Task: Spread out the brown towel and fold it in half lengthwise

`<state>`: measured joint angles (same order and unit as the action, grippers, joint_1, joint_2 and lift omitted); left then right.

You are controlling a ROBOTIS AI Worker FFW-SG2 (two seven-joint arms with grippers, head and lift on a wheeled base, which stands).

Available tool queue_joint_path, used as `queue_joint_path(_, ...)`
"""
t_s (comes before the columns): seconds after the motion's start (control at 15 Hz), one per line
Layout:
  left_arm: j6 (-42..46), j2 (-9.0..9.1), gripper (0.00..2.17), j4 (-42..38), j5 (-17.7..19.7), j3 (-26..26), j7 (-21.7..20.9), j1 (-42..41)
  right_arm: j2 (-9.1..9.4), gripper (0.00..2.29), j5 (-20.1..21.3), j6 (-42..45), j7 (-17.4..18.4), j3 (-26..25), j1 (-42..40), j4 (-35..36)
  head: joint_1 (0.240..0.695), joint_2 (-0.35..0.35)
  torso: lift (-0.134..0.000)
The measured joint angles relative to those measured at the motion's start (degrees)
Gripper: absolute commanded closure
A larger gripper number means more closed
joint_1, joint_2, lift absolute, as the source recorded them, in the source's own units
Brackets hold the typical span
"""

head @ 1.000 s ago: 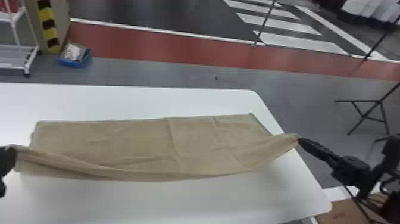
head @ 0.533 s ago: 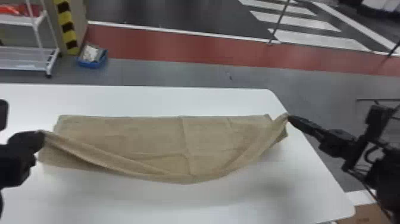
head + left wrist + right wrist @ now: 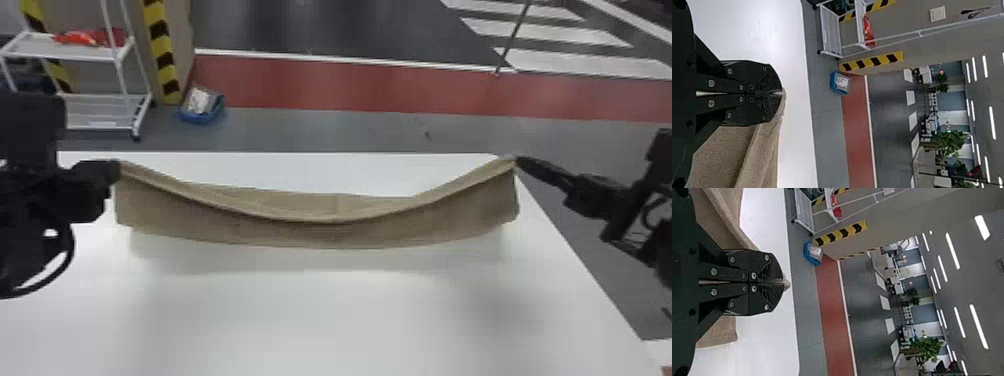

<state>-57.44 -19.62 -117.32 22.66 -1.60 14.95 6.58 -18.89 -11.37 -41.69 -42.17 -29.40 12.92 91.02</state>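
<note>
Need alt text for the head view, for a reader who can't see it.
Left end effector and right end effector hold up a brown towel by its corners, its middle sagging above a white table. Beyond stands a white cart.

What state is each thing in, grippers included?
Brown towel: lifted at two corners, sagging mid-span, fold unfinished
Left gripper: jaws shut on towel corner
Right gripper: jaws shut on towel corner
Wheeled rack: standing, upper shelf loaded
Blue bin: open, contents showing

An industrial-looking indoor hall; red floor lane (image 3: 350, 85); black-and-yellow striping (image 3: 162, 47); wheeled cart (image 3: 30, 47); ceiling strip lights (image 3: 992, 122).
</note>
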Motion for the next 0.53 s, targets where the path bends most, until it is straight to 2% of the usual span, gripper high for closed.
queue_joint_path(0.07,0.39,-0.04,1.74,1.93,0.0,0.06,-0.3,1.85,-0.6,1.42,0.02,1.13,0.32,0.28,2.1,-2.81,0.636,-0.152,-0.128)
queue_joint_path(0.13,1.41,-0.03,1.74,4.21,-0.03,-0.13,-0.79,3.85,-1.18,1.42,0.0,3.33,0.52,0.8,4.21,-5.76,0.609,-0.151,-0.128)
queue_joint_path(0.4,9.98,0.48,1.74,15.64,0.02,-2.11,-1.53,13.22,-2.87,1.42,-0.12,18.13,2.07,3.27,14.05,-20.81,0.529,-0.151,-0.128)
queue_joint_path(0.53,10.84,0.59,1.74,17.17,0.09,-2.54,-1.66,15.63,-3.69,1.42,-0.48,21.97,2.29,4.22,17.34,-24.79,0.48,-0.153,-0.128)
